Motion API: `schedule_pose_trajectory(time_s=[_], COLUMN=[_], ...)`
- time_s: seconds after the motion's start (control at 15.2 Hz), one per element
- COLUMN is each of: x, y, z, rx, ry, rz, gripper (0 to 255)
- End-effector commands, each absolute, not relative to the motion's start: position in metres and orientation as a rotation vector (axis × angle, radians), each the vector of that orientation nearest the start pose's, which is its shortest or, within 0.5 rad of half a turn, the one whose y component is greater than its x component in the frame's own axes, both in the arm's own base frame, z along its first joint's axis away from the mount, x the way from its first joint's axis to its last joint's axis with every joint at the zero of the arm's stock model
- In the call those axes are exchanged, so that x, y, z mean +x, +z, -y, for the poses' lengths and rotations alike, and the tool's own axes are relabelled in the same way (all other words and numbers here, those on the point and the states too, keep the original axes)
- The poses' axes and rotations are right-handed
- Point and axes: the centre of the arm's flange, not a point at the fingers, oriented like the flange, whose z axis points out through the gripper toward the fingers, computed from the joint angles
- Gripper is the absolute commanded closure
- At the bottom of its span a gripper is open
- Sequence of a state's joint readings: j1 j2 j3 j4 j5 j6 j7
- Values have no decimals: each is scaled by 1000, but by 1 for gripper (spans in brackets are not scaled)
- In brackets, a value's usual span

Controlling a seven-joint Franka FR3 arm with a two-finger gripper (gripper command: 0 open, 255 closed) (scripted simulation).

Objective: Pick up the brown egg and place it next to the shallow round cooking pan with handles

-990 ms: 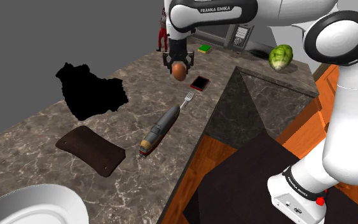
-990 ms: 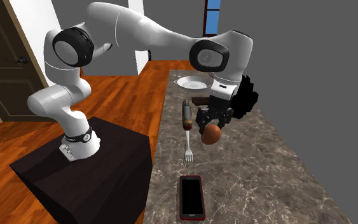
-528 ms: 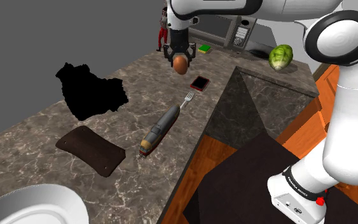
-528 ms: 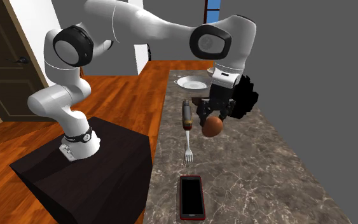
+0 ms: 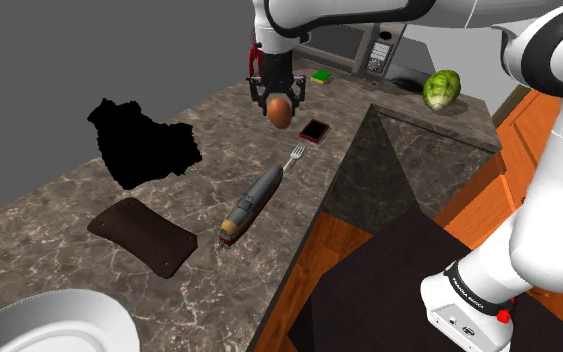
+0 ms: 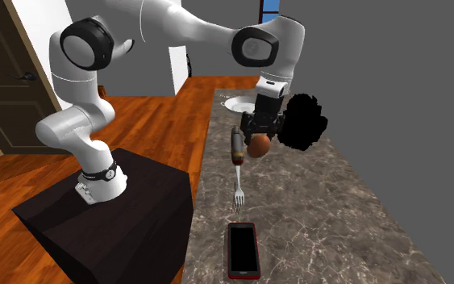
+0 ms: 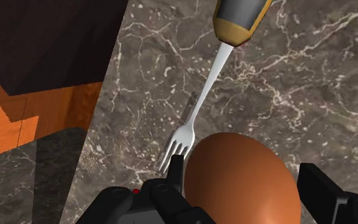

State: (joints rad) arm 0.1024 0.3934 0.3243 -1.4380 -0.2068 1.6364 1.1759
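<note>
Robot arm (image 6: 193,32) holding a brown egg (image 6: 258,145) above a marble table (image 6: 322,210).

The table carries a round white dish (image 5: 144,145), the pan. The white arm stretches over the table, wrist pointing straight down. Its gripper (image 5: 279,100) clasps the egg, lifted clear for carrying, over a fork (image 7: 193,121) and not yet beside the pan.

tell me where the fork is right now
In the shoulder view the fork lies on the marble counter near its right edge, between the red-cased phone and a long grey object.
</note>
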Motion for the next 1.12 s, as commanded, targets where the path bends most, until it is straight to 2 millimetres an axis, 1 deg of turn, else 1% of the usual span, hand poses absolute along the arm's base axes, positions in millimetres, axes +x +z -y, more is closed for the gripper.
schedule_pose_trajectory(time_s=[0.0, 1.06], x=[597, 455], y=[460, 453], z=[-245, -401], rx=[-3102, -3102], ry=[105, 105], rz=[-1187, -1187], gripper=[255, 255])
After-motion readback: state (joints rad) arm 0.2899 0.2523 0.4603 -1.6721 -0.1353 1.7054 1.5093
